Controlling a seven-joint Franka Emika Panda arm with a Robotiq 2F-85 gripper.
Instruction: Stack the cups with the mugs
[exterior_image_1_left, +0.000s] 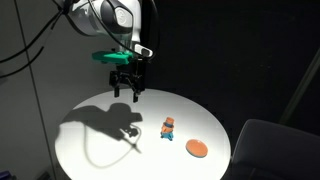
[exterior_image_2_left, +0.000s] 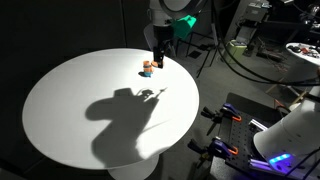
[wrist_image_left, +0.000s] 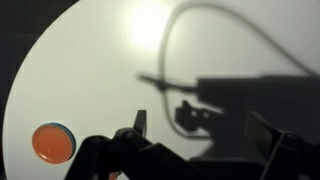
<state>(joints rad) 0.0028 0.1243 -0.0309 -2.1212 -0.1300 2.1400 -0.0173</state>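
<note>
One round white surface carries one flat orange disc and one small upright cluster of orange and light-blue plastic. It is too small to tell whether that cluster is one piece or two. One dark robot hand is in view.

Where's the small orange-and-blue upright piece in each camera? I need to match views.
Exterior view: the orange-and-blue piece stands right of centre on the white table, near the orange disc.
Exterior view: it stands near the far rim, just left of the gripper.
Wrist view: only a small orange bit of it shows at the bottom edge, partly hidden by the gripper.
Shared landmark: the round white table.
</note>
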